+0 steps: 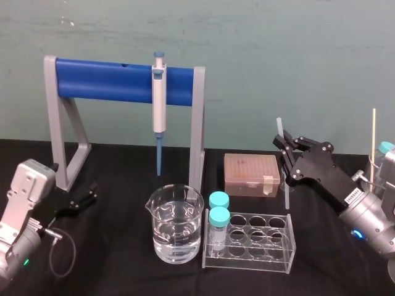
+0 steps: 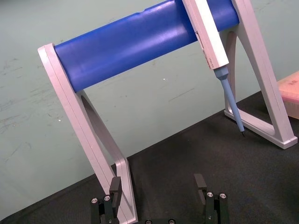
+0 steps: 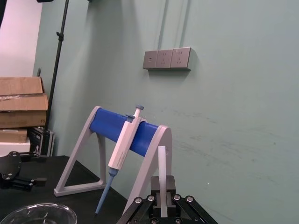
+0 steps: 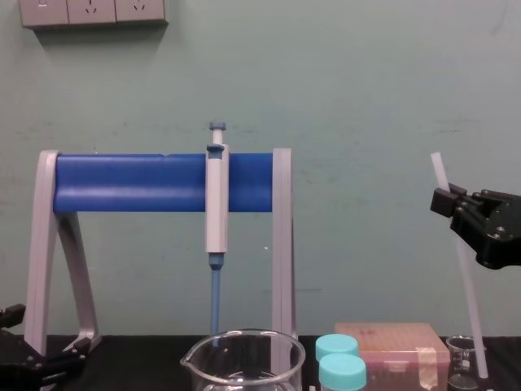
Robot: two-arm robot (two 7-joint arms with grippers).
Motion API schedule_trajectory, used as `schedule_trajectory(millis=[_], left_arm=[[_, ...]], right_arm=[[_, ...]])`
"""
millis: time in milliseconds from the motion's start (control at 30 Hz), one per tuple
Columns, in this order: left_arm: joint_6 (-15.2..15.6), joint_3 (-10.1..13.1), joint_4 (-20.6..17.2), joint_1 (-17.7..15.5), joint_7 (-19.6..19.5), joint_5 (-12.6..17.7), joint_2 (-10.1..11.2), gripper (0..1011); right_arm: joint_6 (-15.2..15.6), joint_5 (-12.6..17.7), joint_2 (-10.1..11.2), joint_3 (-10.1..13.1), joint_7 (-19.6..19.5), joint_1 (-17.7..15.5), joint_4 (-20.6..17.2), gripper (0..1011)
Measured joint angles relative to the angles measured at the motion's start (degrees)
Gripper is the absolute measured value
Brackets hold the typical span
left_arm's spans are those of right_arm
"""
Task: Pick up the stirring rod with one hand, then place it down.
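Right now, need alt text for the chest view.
The right gripper, at the right edge, is shut on the stirring rod, which slants down to a small glass beaker. A pipette hangs from a blue-barred stand at centre, behind a large beaker, two teal-capped vials and a pink box; the left gripper sits at lower left.

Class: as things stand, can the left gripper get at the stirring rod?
Probably not: the left gripper sits far left, while the right gripper grips the stirring rod beyond the large beaker and rack.
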Motion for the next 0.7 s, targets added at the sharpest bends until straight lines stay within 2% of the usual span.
schedule_trajectory(millis=[467, 700], left_arm=[[0.00, 0.00, 0.00, 0.00, 0.00, 0.00, 0.00, 1000], [0.00, 0.00, 0.00, 0.00, 0.00, 0.00, 0.00, 1000]], right_arm=[[0.00, -0.03, 0.00, 0.00, 0.00, 0.00, 0.00, 64], [-0.74, -1.16, 0.07, -0.20, 0.62, -0.08, -0.46, 64]])
